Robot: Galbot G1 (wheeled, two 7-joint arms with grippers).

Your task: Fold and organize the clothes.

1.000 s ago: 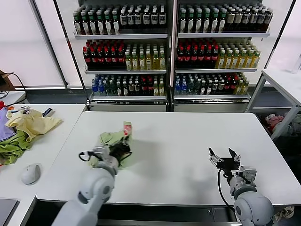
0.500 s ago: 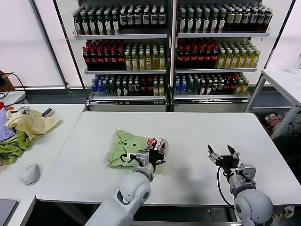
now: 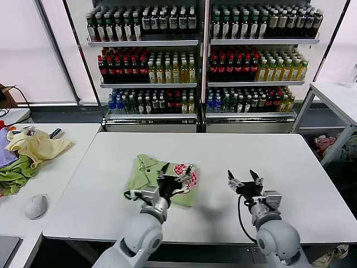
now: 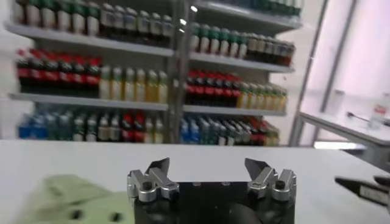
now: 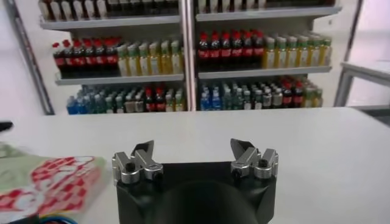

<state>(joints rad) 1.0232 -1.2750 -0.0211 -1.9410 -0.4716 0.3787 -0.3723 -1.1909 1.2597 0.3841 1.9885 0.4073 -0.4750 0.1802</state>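
Note:
The light yellow-green polo shirt (image 3: pixel 146 171) lies folded on the white table (image 3: pixel 234 153), with its red-and-white patch (image 3: pixel 188 174) at its right end. My left gripper (image 3: pixel 173 177) is open and empty, well above the shirt's right part. My right gripper (image 3: pixel 244 181) is open and empty, a little to the right of the shirt, above bare table. The left wrist view shows the open gripper (image 4: pixel 207 165) with the shirt (image 4: pixel 67 196) blurred beside it. The right wrist view shows the open gripper (image 5: pixel 194 147) and the shirt's patch (image 5: pixel 52 181).
A pale yellow garment (image 3: pixel 37 144), darker olive-green cloth (image 3: pixel 14 174) and a grey mouse (image 3: pixel 36 206) lie on the side table at the left. Bottle shelves (image 3: pixel 201 61) stand behind. Another white table (image 3: pixel 334 97) is at the far right.
My left gripper carried the lifted shirt part to the right, laid it down and let go; it is now open. My right gripper moved left, closer to the shirt.

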